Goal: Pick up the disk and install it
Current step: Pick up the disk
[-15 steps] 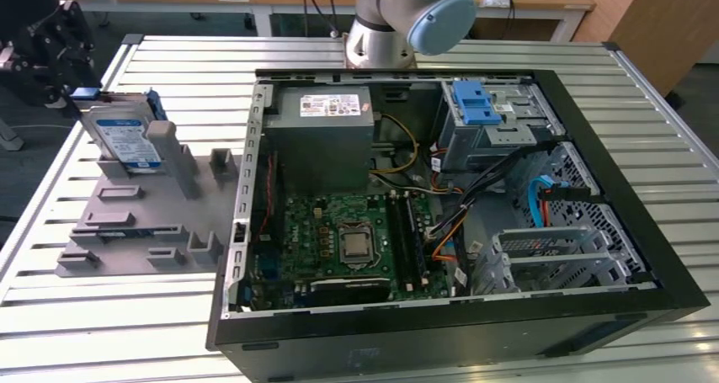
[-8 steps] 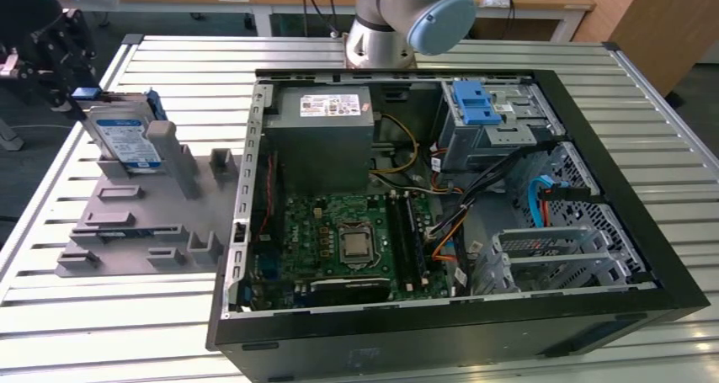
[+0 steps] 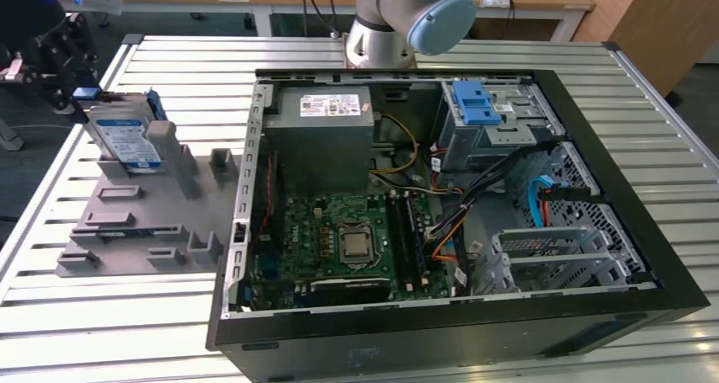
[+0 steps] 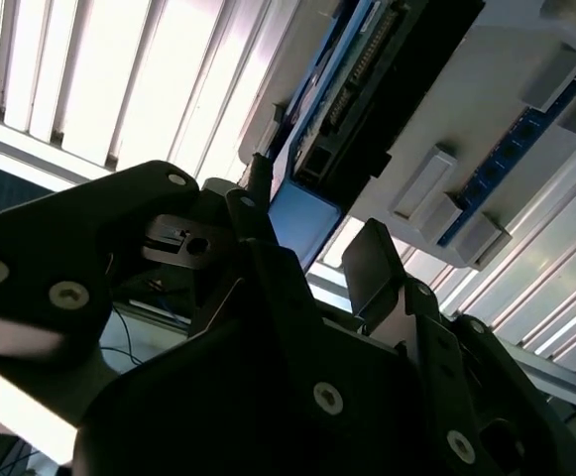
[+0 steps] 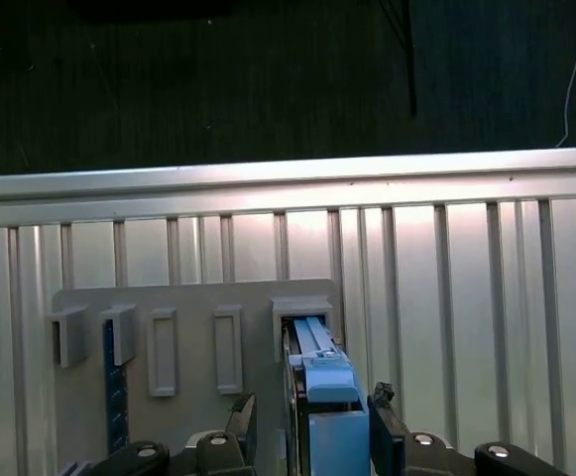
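Nearest in the exterior view, an open computer case lies on its side on the slatted metal desk, its green motherboard facing up. On the exterior view's left of the case, a grey fixture plate with raised blocks rests on the desk. The disk stands on edge in a slot at the far end of that plate, label showing and blue rails along its edges.

Just beyond it, the black pincer reaches in from the desk's left edge. In the first wrist view the pincer is part shut. Its fingers straddle the disk's blue end, with a gap showing on one side.

Farther back in the case are a grey power supply box and a blue-latched drive cage. The arm's base rises at the far edge of the desk.
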